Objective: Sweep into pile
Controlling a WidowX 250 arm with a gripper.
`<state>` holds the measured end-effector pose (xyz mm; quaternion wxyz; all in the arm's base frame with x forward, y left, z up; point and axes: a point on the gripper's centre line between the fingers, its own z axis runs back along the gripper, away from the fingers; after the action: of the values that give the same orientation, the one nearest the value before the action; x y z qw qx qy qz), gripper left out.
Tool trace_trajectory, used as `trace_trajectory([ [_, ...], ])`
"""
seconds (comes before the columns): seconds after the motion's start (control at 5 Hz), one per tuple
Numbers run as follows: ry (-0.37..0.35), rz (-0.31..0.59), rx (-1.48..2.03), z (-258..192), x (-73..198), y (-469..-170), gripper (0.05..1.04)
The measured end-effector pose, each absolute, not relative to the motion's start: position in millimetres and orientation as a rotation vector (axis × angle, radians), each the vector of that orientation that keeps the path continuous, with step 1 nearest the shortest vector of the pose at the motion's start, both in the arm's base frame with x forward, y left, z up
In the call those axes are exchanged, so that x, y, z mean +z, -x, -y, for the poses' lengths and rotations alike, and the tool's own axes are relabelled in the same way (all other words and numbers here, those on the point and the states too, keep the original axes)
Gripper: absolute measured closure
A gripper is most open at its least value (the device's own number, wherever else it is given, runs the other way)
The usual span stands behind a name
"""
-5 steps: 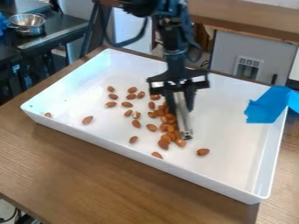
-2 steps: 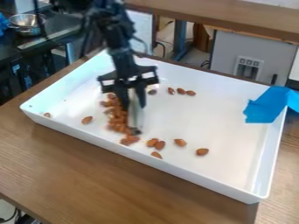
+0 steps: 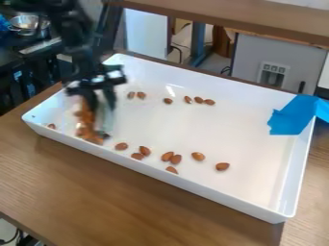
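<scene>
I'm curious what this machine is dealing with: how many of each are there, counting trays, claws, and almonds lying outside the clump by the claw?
Loose almonds: 15
White tray: 1
Claw: 1
Total: 17, leaving out the clump, too blurred and crowded to count.

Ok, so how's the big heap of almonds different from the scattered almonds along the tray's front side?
The heap is bunched up tight, but the scattered almonds are spread out with some gaps. The heap is near the tray's left end in the picture, while the scattered almonds reach farther right. Both are made of brown almonds, and both are inside the white tray.
</scene>
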<state>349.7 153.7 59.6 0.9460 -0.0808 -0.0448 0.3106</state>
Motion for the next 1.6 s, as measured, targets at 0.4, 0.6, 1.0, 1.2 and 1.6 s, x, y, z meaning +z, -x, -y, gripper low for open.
trace_trajectory([
  [0.4, 0.303, 0.062, 0.673, -134.3, 83.2, -361.7, 0.714],
  [0.6, 0.349, 0.076, 0.62, -90.4, 103.0, -387.3, 0.714],
  [1.0, 0.344, 0.098, 0.512, 8.2, 137.0, -418.9, 0.714],
  [1.2, 0.323, 0.089, 0.448, 57.8, 129.1, -422.5, 0.714],
  [1.6, 0.268, 0.1, 0.343, 106.3, 120.3, -417.4, 0.714],
])
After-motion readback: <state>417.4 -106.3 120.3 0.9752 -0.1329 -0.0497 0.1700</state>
